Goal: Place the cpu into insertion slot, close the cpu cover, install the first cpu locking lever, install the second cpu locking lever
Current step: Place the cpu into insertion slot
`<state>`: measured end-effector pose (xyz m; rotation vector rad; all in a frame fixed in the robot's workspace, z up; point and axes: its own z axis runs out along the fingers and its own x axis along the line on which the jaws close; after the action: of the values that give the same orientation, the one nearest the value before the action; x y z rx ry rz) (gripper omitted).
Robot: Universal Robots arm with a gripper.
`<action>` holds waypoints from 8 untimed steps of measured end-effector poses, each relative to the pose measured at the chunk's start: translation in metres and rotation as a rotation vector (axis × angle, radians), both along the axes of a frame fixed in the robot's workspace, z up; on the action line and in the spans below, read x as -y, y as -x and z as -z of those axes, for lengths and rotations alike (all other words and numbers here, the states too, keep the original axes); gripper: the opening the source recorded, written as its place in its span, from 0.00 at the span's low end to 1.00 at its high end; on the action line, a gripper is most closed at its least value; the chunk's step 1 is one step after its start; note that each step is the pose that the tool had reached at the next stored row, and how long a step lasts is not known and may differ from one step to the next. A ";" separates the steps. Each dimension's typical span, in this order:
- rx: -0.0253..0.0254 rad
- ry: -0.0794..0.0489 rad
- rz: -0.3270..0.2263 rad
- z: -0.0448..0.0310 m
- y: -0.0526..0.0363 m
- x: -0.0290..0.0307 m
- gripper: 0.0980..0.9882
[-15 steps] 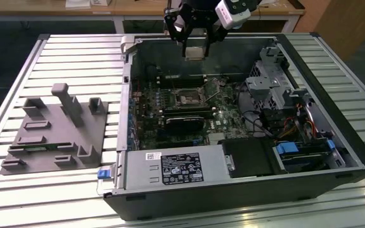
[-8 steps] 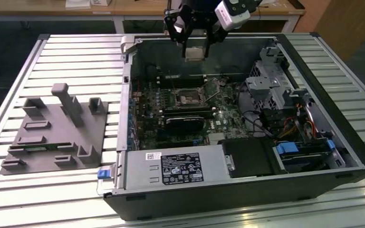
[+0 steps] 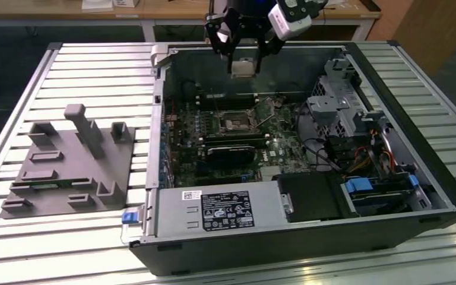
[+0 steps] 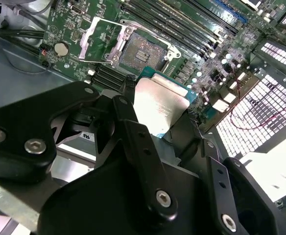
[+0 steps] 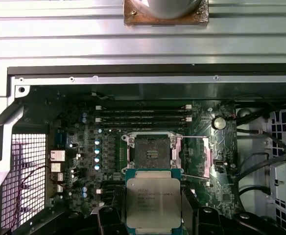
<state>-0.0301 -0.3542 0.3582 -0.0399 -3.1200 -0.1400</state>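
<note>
One ribbed aluminium table carries one open black and grey computer case. One grey moulded fixture tray lies beside the case on the exterior view's left. One green motherboard lies flat inside the case.

One black gripper hangs over the far side of the case, and its arm is cut off by the picture's upper edge. It is closed to the chip's width. In the second wrist view its dark fingers clamp opposite edges of the one cpu, a flat square chip with a pale silver metal top on a green rim.

The chip sits between the fingertips, clear of the board. In the second wrist view a finger hides its nearer part, and in the first wrist view the picture's edge cuts it off.

The one cpu cover, a thin silvery frame plate, is swung open just beside the one insertion slot, a square black socket whose recess lies bare. Its contacts are too fine to make out. Two thin wire levers stand off around the cover. One round silver coin cell sits near the socket.
</note>
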 end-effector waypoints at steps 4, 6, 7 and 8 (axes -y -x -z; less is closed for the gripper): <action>0.0000 0.000 0.000 0.0017 0.0000 0.0000 0.49; 0.0000 0.000 0.000 0.0025 0.0000 0.0000 0.49; 0.0001 0.000 0.000 0.0029 0.0000 0.0000 0.49; 0.0000 0.000 0.000 0.0032 0.0000 0.0000 0.49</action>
<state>-0.0301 -0.3542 0.3550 -0.0400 -3.1200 -0.1397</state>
